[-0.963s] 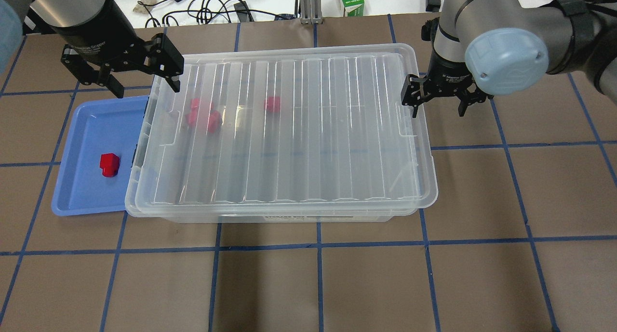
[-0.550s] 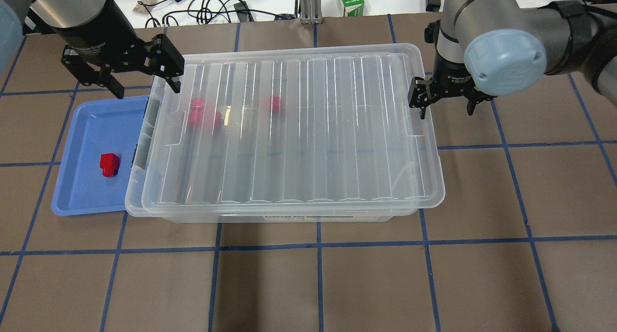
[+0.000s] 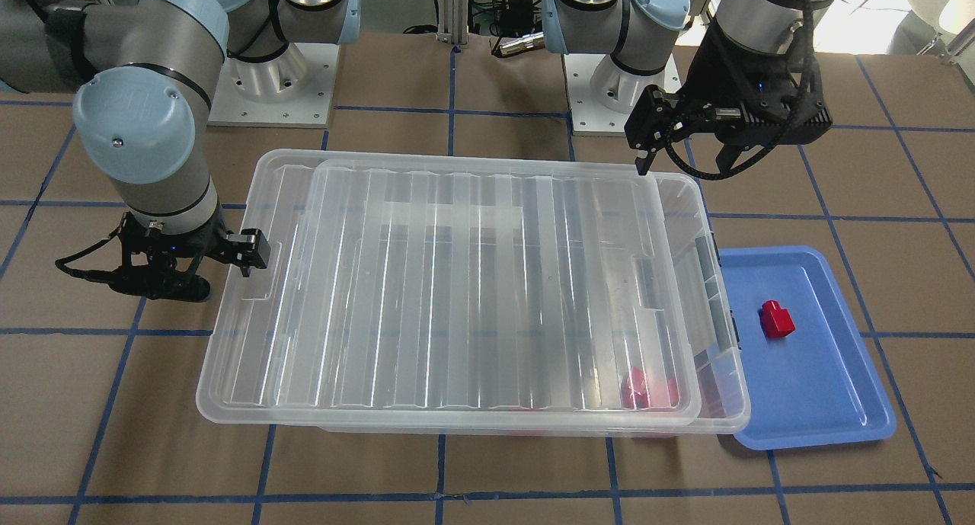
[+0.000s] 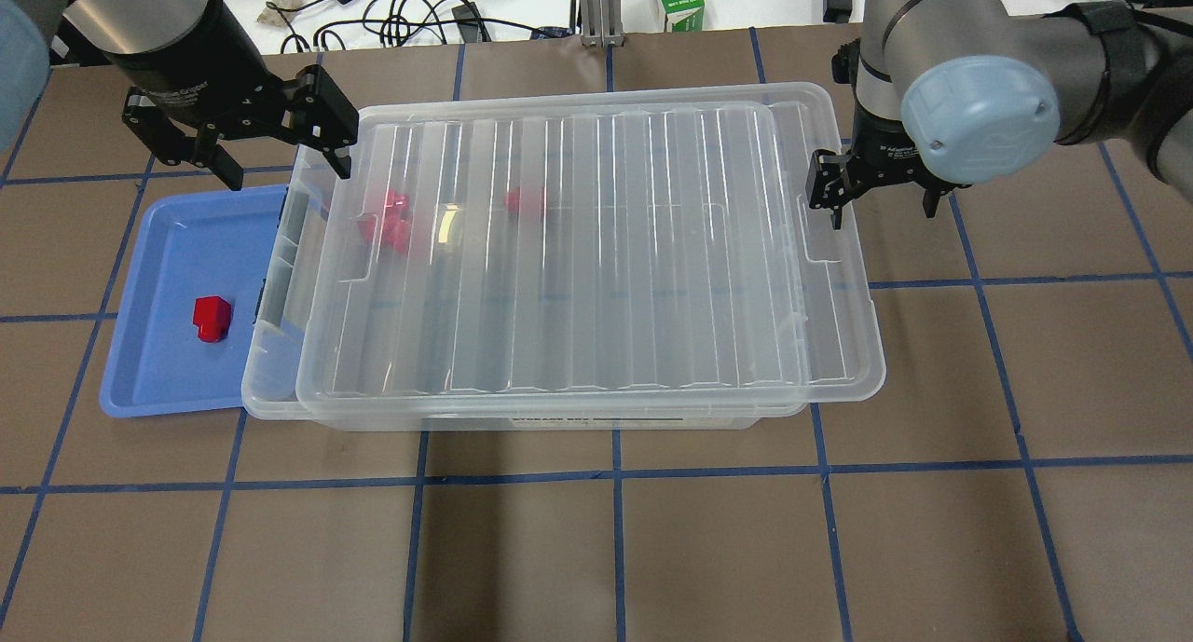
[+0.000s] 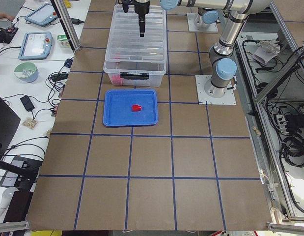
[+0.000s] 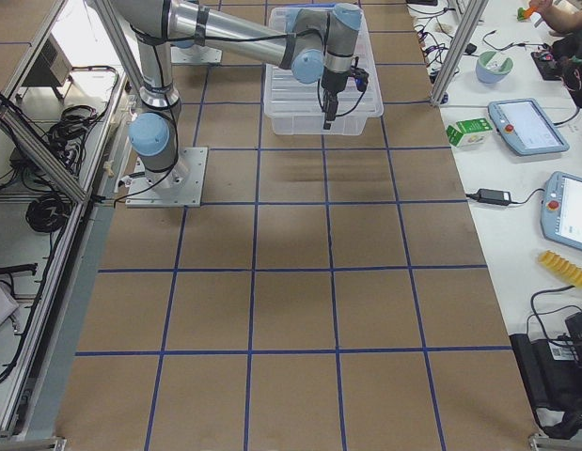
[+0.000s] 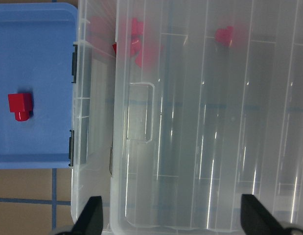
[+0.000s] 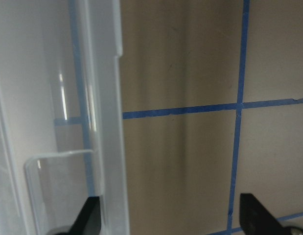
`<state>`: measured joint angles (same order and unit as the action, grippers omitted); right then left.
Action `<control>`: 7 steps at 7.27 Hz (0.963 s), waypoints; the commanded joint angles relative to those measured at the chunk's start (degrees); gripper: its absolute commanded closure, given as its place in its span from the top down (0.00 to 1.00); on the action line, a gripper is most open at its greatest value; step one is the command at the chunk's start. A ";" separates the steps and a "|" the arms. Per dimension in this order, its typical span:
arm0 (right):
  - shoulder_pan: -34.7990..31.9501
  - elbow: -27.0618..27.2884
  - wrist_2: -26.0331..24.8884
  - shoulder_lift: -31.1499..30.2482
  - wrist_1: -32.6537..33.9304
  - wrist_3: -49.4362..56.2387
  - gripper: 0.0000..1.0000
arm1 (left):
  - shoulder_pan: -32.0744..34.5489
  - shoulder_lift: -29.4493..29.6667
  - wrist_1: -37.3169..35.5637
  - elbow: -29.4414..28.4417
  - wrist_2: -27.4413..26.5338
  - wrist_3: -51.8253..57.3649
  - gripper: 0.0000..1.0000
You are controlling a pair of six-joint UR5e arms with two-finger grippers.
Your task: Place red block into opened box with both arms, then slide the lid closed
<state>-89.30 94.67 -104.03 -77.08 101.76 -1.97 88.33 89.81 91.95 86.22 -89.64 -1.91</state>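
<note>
The clear lid (image 4: 596, 251) lies shifted toward my right on the box (image 4: 268, 344), overhanging its right end and leaving a strip open at its left end. Red blocks (image 4: 387, 218) show blurred through the lid inside the box, also in the left wrist view (image 7: 136, 44). Another red block (image 4: 212, 318) sits on the blue tray (image 4: 158, 372). My left gripper (image 4: 275, 153) hangs open above the box's far left corner. My right gripper (image 4: 878, 204) is open, one finger (image 4: 825, 195) at the lid's right handle tab (image 8: 58, 161).
The blue tray touches the box's left end beside the dark clips (image 3: 716, 273). A green carton (image 4: 678, 4) and cables (image 4: 401, 13) lie beyond the table's far edge. Brown matting with blue tape lines surrounds the box.
The lid has slid toward my right together with my right gripper, uncovering a strip at the box's left end. My left gripper has stayed in place.
</note>
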 commanded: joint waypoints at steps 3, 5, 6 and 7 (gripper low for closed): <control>8.42 -0.19 -1.69 0.00 0.10 11.94 1.00 | -3.75 1.06 -0.45 0.00 0.61 2.25 1.00; 8.88 -0.28 -4.68 0.08 0.28 14.45 1.00 | -4.92 -0.41 0.25 0.18 1.31 2.44 1.00; 9.06 -0.36 -5.12 0.08 0.28 14.53 1.00 | -5.44 -0.60 0.25 0.09 1.14 4.01 1.00; 9.32 -0.10 -7.48 0.08 0.20 14.53 1.00 | -5.88 -0.43 -0.10 0.00 0.87 7.07 1.00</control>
<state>-80.30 94.40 -109.42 -77.00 102.02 12.36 83.03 89.46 92.05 86.31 -88.52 2.35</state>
